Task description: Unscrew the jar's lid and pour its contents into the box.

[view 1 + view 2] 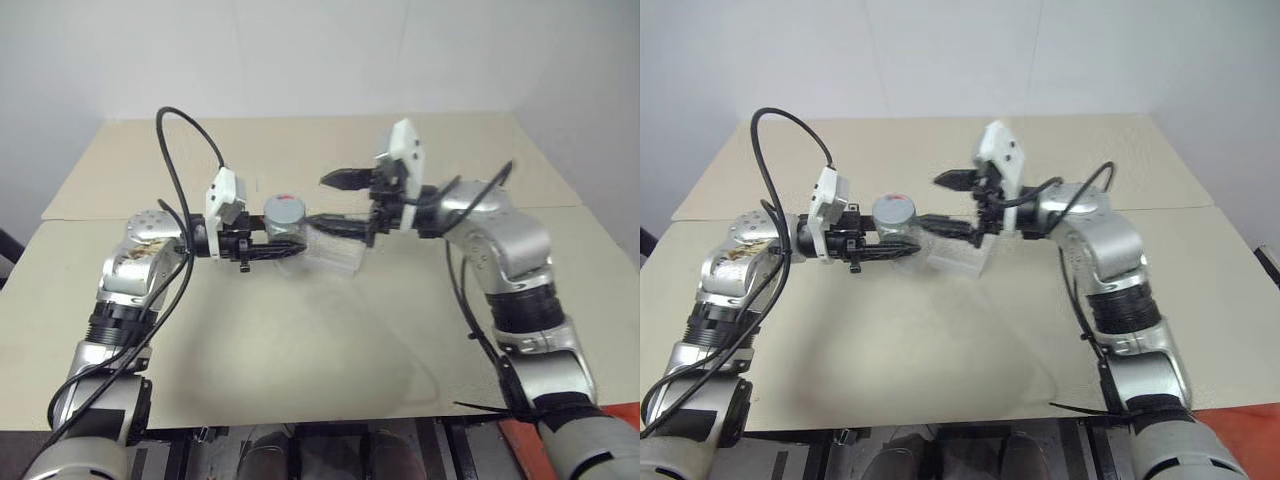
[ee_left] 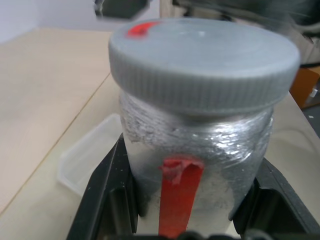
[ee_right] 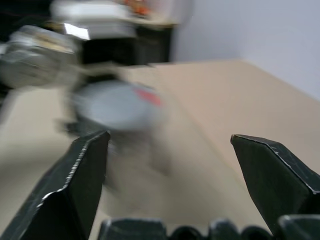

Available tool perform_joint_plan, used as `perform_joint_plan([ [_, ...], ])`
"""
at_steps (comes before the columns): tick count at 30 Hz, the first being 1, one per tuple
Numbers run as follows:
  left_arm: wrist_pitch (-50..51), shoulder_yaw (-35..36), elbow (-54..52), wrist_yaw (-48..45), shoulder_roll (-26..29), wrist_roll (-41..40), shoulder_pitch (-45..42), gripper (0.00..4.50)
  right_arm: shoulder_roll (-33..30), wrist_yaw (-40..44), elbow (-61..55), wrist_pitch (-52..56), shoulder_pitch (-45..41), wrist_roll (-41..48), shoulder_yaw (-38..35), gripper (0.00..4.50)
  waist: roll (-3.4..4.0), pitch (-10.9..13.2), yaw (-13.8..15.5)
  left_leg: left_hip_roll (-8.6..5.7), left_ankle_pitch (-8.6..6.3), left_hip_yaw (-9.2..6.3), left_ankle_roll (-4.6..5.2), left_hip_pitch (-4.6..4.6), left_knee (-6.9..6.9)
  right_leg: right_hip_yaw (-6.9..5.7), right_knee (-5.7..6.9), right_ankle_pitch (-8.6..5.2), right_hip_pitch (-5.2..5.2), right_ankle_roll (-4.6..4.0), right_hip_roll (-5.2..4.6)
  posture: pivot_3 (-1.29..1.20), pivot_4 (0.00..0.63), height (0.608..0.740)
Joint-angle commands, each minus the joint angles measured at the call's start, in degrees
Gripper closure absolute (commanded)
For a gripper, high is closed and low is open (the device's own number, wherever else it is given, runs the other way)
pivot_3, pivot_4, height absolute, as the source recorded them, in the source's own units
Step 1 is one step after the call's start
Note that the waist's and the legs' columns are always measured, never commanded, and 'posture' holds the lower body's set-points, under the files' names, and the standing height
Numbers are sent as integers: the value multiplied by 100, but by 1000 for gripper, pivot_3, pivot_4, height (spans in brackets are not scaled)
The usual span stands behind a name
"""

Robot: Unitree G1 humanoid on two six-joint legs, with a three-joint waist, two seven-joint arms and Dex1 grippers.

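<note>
I have the beige table (image 1: 300,340) spread out below both arms, and the jar I care about sits near its middle, held up off the surface. The clear box (image 1: 335,252) rests on the table just beyond and below the jar, between the two arms. My left gripper (image 1: 285,247) is clamped shut around the jar (image 2: 197,170), fingers on either side of the body below the neck, holding it upright with the red stripe facing the wrist. The grey lid (image 2: 202,62) is on, seated square, its red mark near the rim. My right gripper (image 1: 340,203) is spread about as wide as it goes and has nothing in it; it hangs just beside the jar, one finger above lid level and one lower, not yet around the cap. I judge the step in hand is getting onto the lid. To do it well I want the right fingers centred over the cap, closing on its ribbed edge rather than the jar's shoulder, then twisting about the jar's axis while the left grip holds firm. I cannot see the contents through the wrapped wall.
</note>
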Motion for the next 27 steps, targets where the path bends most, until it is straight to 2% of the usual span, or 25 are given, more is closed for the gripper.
perform_joint_plan([
  [1,-29,104,-261,-76,35,-143,-46,2574,-95,24,-217,-94,22,74,-247,50,0,0,-17,1,0,1,0,1,-1,1,0,0,0,0,0,0,150,740],
  [9,-102,100,-117,21,-54,-36,-130,2574,-105,176,-713,90,145,408,-349,50,0,0,-34,2,0,3,0,3,-2,4,0,0,-1,0,1,0,150,740],
  [14,-138,45,-18,57,-201,-4,-245,2574,291,41,-971,216,-33,488,-56,50,0,0,-26,1,0,2,0,2,0,4,1,0,0,0,1,0,150,740],
  [27,-149,40,11,-11,-247,-9,-284,2574,898,-215,-274,13,-482,-127,476,50,0,0,-28,0,0,0,0,3,1,2,4,0,-1,0,1,0,150,740],
])
